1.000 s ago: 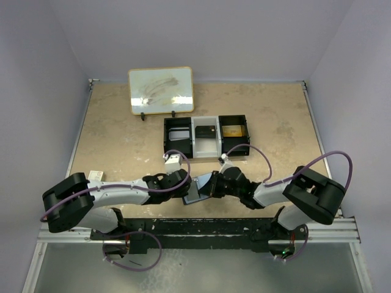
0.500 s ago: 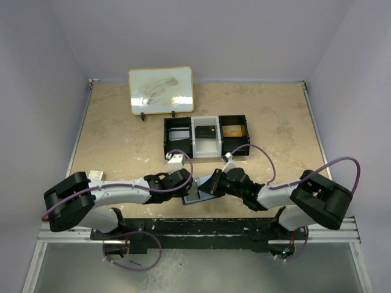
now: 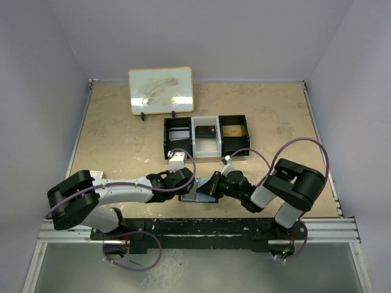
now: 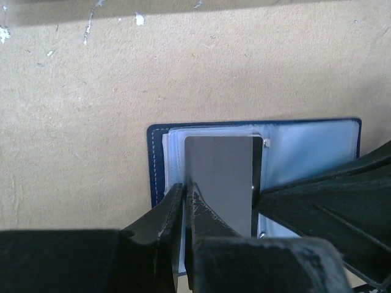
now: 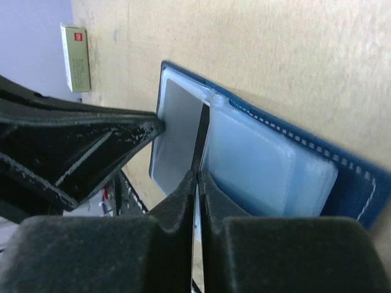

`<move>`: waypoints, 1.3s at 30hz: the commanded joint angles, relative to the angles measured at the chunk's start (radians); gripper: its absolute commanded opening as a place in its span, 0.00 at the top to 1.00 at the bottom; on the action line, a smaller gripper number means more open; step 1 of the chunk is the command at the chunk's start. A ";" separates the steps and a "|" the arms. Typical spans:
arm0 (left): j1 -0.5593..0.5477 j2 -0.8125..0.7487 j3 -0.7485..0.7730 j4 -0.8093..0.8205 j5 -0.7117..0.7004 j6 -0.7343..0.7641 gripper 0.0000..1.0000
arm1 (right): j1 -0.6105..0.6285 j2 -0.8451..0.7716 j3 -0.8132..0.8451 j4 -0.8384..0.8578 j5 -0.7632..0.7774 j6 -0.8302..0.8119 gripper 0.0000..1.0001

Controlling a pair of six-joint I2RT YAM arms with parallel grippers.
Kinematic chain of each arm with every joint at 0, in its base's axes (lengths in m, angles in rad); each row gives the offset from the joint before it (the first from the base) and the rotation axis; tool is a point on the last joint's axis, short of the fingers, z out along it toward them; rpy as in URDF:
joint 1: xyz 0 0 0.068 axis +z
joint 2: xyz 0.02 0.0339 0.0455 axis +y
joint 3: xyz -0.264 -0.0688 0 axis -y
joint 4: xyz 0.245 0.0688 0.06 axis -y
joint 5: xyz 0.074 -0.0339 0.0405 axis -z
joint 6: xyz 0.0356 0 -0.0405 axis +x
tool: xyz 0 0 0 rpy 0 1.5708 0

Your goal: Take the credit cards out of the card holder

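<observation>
The navy card holder (image 3: pixel 194 196) lies open on the table between my two grippers, also showing in the left wrist view (image 4: pixel 155 159) and the right wrist view (image 5: pixel 357 186). A grey card (image 4: pixel 223 177) lies on its left half, with pale blue pockets (image 5: pixel 263 165) on its right half. My left gripper (image 4: pixel 185 187) is shut, its tips down at the grey card's left edge; I see nothing between them. My right gripper (image 5: pixel 198 174) is shut, its tips at the grey card's dark edge, by the holder's middle.
A black three-compartment tray (image 3: pixel 192 135) with cards in it stands just beyond the holder. A framed whiteboard (image 3: pixel 160 90) stands at the back. A small red-and-white box (image 3: pixel 96 176) lies by the left arm. The arm bases and rail run along the near edge.
The right arm's elbow has swung in and up, and its gripper has shifted slightly left. The left gripper has stayed on the holder.
</observation>
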 commanded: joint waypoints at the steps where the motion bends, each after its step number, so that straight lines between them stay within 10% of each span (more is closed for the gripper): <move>1: -0.009 0.044 0.006 -0.034 0.072 0.018 1.00 | 0.010 0.045 -0.066 0.237 -0.049 0.065 1.00; 16: -0.014 0.045 0.031 -0.099 0.078 0.023 1.00 | 0.008 -0.263 0.068 -0.397 0.120 0.057 1.00; 18: -0.014 0.040 0.040 -0.122 0.071 0.035 1.00 | 0.008 -0.291 0.080 -0.442 0.162 0.057 0.79; 39: -0.042 0.025 -0.009 -0.050 0.067 -0.086 1.00 | 0.029 -0.162 0.103 -0.388 0.070 0.020 0.69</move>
